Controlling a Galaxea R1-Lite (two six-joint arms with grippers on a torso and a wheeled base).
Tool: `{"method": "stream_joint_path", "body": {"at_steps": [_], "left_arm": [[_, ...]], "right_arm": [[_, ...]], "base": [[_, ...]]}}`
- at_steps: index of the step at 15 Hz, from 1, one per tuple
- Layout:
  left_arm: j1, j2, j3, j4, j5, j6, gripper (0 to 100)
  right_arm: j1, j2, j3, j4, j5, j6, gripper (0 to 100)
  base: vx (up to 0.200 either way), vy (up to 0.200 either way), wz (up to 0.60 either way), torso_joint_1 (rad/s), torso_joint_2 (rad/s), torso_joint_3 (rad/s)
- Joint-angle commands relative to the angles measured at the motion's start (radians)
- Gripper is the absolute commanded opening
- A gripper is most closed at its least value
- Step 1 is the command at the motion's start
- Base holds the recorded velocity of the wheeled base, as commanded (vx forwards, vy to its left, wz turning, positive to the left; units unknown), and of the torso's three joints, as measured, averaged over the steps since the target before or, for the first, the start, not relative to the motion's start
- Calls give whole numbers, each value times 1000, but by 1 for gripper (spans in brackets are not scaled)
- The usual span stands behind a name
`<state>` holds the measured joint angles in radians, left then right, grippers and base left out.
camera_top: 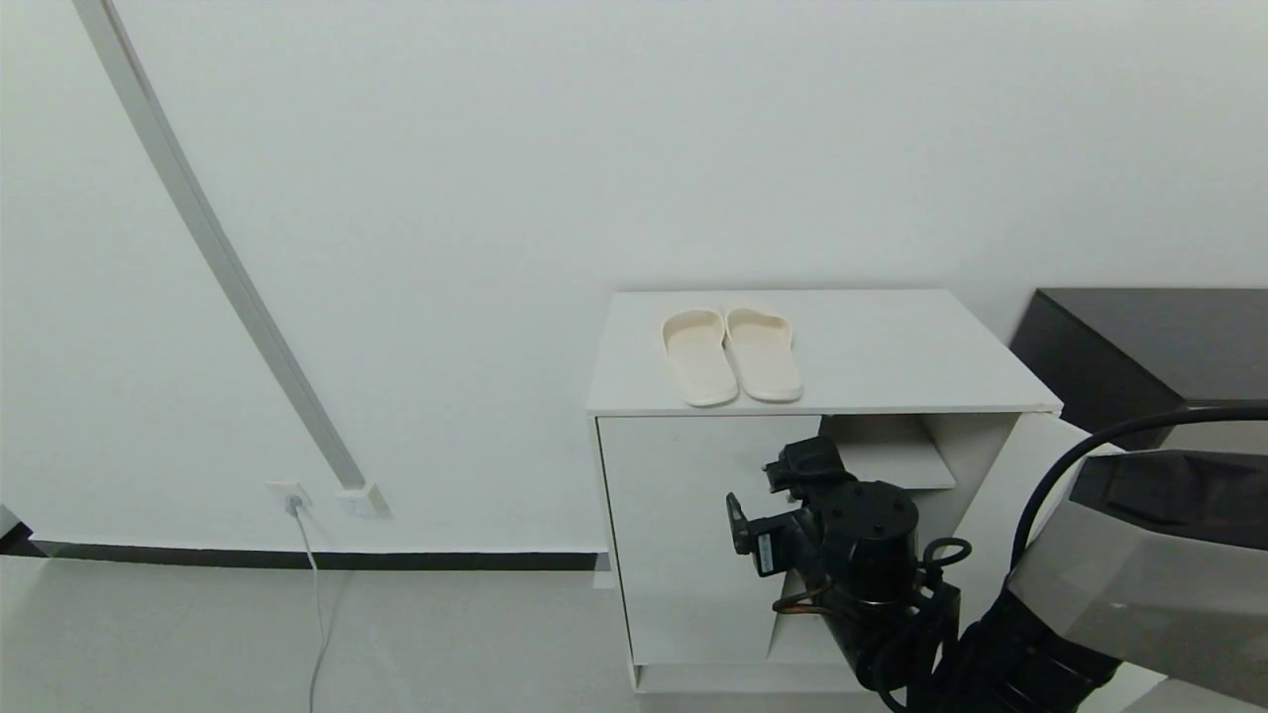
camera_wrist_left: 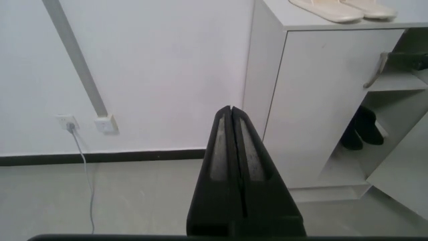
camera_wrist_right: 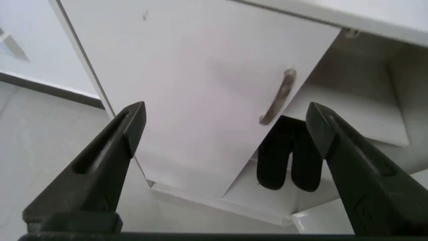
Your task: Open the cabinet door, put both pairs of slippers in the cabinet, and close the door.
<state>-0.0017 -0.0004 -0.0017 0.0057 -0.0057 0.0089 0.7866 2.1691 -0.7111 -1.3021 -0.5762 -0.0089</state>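
Note:
A pair of cream slippers (camera_top: 731,354) lies side by side on top of the white cabinet (camera_top: 892,347), also seen in the left wrist view (camera_wrist_left: 341,8). The cabinet's right half stands open with its door (camera_top: 1025,485) swung out to the right. The left door (camera_wrist_right: 200,100) with its metal handle (camera_wrist_right: 277,97) covers the other half. A pair of black slippers (camera_wrist_right: 287,161) stands on the bottom shelf inside (camera_wrist_left: 361,127). My right gripper (camera_wrist_right: 227,134) is open, a short way before the handle, low in front of the cabinet (camera_top: 800,463). My left gripper (camera_wrist_left: 231,154) is shut on nothing, out left of the cabinet.
A dark piece of furniture (camera_top: 1139,337) stands right of the cabinet. On the wall to the left are a socket with a hanging cable (camera_top: 289,495) and a slanted grey conduit (camera_top: 218,248). Bare floor (camera_top: 297,634) stretches left of the cabinet.

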Motion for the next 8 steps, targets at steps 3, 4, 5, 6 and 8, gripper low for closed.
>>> {"method": "stream_joint_path", "body": {"at_steps": [3,4,5,6,8], "left_arm": [[0,0,0,0,0,0,0],[0,0,0,0,0,0,0],[0,0,0,0,0,0,0],[0,0,0,0,0,0,0],[0,0,0,0,0,0,0]], "right_arm": [[0,0,1,0,1,0,100],[0,0,2,0,1,0,100],[0,0,2,0,1,0,100],[0,0,1,-2,1,0,100],[-6,0,-1,-9,-1,1,100]], "base": [[0,0,0,178,-385,-216],[0,0,0,154,-369,-198],[0,0,0,173,-369,-193],[0,0,0,163,-359,-198],[0,0,0,161,-349,-186]]}}
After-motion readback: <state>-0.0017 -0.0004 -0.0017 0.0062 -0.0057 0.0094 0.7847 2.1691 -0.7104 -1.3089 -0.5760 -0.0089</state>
